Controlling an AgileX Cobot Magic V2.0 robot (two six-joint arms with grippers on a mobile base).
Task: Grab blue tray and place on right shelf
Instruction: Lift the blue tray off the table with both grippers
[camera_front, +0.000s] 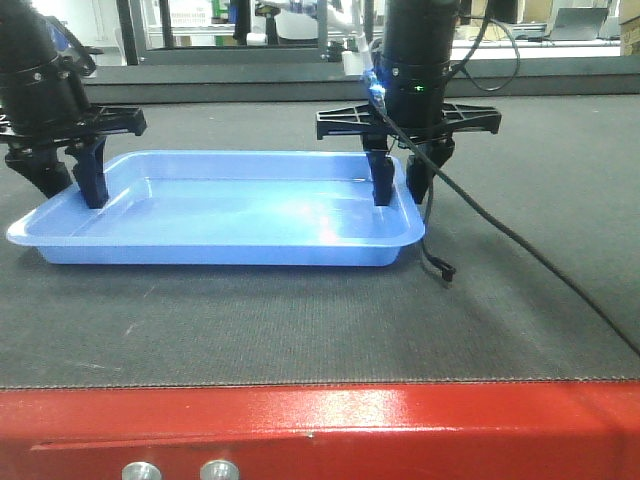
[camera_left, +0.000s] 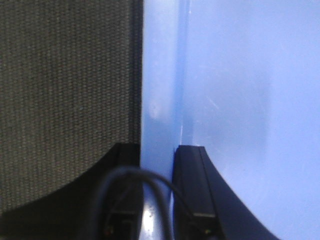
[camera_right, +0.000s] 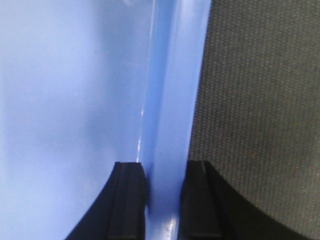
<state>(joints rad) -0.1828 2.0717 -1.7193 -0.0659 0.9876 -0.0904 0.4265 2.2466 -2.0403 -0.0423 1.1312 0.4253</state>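
we see the wide, shallow light-blue plastic tray (camera_front: 230, 215) resting flat on the dark woven tabletop (camera_front: 300, 320), held at both short ends. the left end effector (camera_front: 72, 190) comes down over the tray's left wall, one black finger inside the tray and the other outside over the mat. its wrist view shows the left end effector (camera_left: 157, 155) clenched on that wall, with the tray's floor (camera_left: 240, 100) spreading away to the inner side of it. the right end effector (camera_front: 400, 190) straddles the opposite wall in the same way. in its wrist view the right end effector (camera_right: 162, 170) is pressed against both faces of the flared rim, grasping it, with the tray's floor (camera_right: 65, 100) on its inner side. a thin black cable (camera_front: 500, 235) trails from the right arm across the mat, outside that end effector. a glossy red edge (camera_front: 300, 420) borders the tabletop on the near side of both end effectors.
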